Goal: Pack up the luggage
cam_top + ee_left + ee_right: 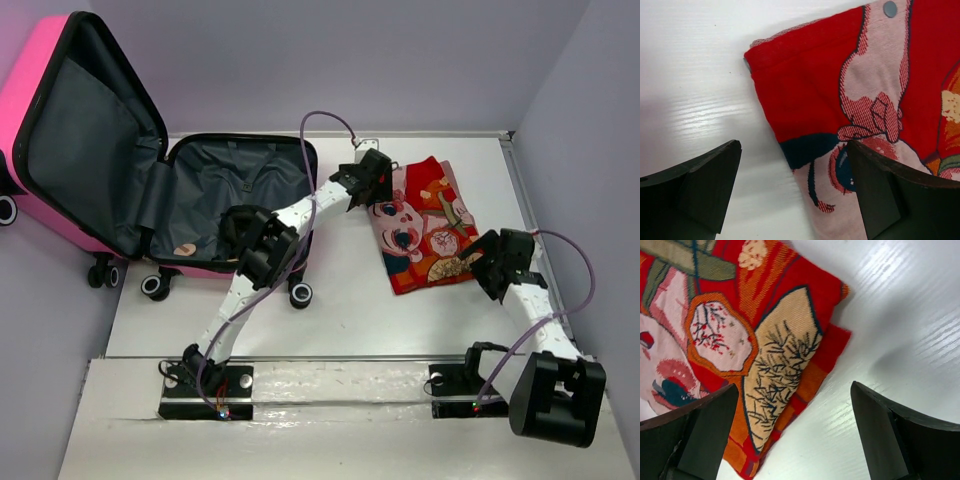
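At the far left I saw the suitcase (35,90) lying open on the table (340,320), with its lid raised and the grey lining visible. The left gripper (793,145) hung with its fingers spread over the left edge of a folded red cloth (425,225). The right gripper (794,386), also spread, hung over the cloth's right corner and held nothing.

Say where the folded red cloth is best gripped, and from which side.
Likely by opposite corners, from above: the folded red cloth lies flat in layers, so the open left end effector and right end effector could each pinch all layers.
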`<state>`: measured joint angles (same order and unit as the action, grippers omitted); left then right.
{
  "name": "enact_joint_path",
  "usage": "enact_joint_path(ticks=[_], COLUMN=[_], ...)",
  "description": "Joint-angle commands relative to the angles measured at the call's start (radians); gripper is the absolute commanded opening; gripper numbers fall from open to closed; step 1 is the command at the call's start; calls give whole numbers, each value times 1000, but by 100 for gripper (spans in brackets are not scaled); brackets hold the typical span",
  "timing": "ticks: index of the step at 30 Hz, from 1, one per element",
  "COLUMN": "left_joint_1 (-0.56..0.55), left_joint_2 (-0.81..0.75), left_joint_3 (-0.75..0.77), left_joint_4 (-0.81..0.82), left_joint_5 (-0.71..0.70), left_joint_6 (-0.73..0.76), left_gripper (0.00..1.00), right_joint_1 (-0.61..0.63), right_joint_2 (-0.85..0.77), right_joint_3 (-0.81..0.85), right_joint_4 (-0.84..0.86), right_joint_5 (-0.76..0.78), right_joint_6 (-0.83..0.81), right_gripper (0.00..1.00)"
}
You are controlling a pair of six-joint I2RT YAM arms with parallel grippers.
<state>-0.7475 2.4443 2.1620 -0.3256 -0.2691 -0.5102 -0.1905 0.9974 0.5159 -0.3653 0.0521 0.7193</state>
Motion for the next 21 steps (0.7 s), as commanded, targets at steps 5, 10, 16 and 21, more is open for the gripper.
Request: enact_joint_path(ticks=[5,10,16,21], left_joint_1=[27,31,53,54], left_joint_2=[67,117,159,142], left_joint_3=[81,120,116,55], left_joint_4=[29,49,114,194], left_joint_5=[42,39,106,114], left_joint_6=[-88,-100,-171,-185], left_gripper=[98,98,98,82], right_joint_1=[-128,-129,-129,-129], right_joint_2=[148,220,317,352], right_joint_3=[-30,-31,-40,-57], right_joint_4=[192,267,342,414], right_joint_5=[-178,-238,-261,-267], right_joint_6=[22,61,92,112], right_gripper=[100,100,92,72])
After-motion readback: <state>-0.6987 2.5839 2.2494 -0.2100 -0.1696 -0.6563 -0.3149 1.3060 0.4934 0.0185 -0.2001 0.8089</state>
